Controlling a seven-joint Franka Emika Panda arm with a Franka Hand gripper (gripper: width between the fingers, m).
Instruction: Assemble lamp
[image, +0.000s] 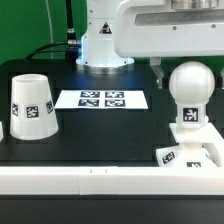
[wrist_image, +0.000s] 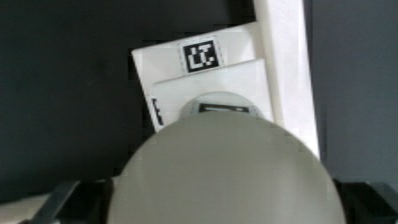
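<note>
The white ball-shaped bulb (image: 190, 83) stands upright with its tagged neck in the flat square base (image: 176, 155) at the exterior view's right. My gripper (image: 188, 68) is over the bulb, one dark finger (image: 157, 68) hanging beside the ball. In the wrist view the bulb (wrist_image: 222, 160) fills the space between my fingers (wrist_image: 68, 202), with dark pads against both sides, so the gripper (wrist_image: 217, 200) is closed on it. The base (wrist_image: 199, 80) shows beyond the bulb. The cone shade (image: 30, 103) stands alone at the exterior view's left.
The marker board (image: 100, 99) lies flat at the middle back. A white rail (image: 90, 182) runs along the table's front edge, and the base sits against a white rail (wrist_image: 285, 60). The arm's base (image: 100, 45) stands at the back.
</note>
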